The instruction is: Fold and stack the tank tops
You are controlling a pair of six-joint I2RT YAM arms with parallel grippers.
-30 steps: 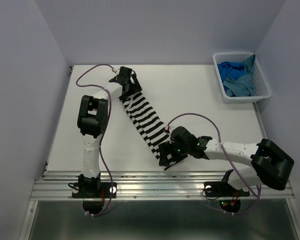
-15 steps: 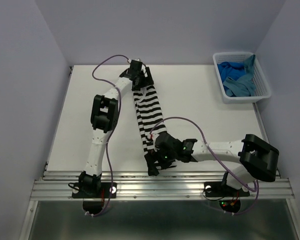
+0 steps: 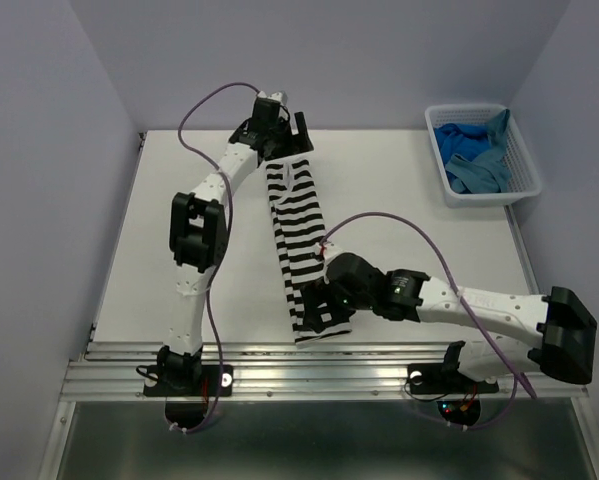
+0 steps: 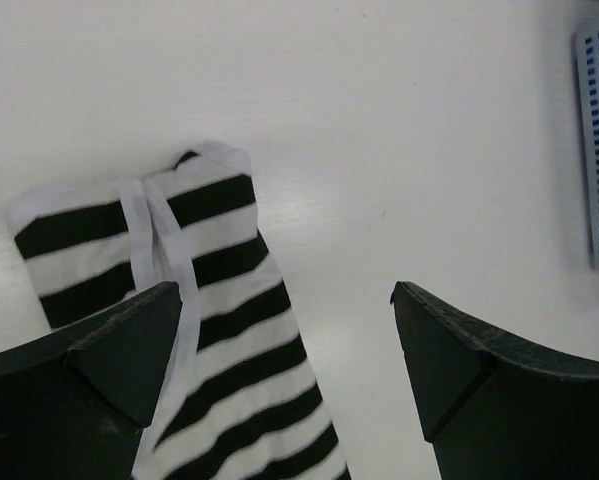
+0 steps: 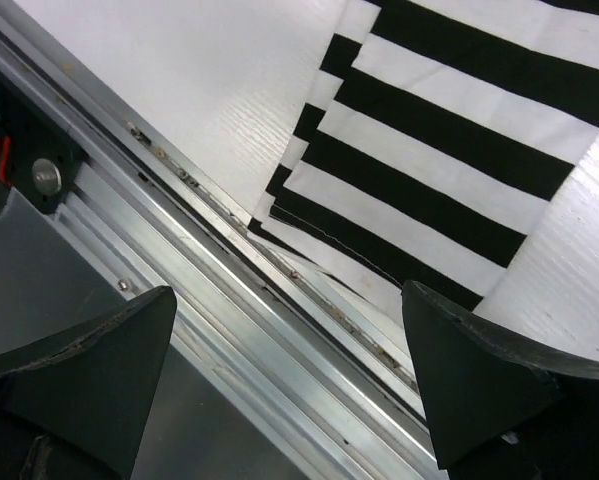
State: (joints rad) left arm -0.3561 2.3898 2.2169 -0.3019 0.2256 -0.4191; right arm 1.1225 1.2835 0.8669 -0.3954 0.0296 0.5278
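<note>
We see the striped tank top (image 3: 297,225) lying on the bench (image 3: 409,230) as a long narrow strip, not yet folded short. Our left gripper (image 4: 286,300) at its far end and right gripper (image 5: 289,295) at its near end both gape wide, empty. The blue tank tops (image 3: 471,158) lie in the basket (image 3: 527,178).

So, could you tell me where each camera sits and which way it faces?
Top: above and behind, facing down on table, striped top, basket; left arm, right arm show.
Left wrist: faces down at the top's far end; open left claw shows.
Right wrist: faces down at its near end, rail; open right claw shows.
Shared: the top.
</note>
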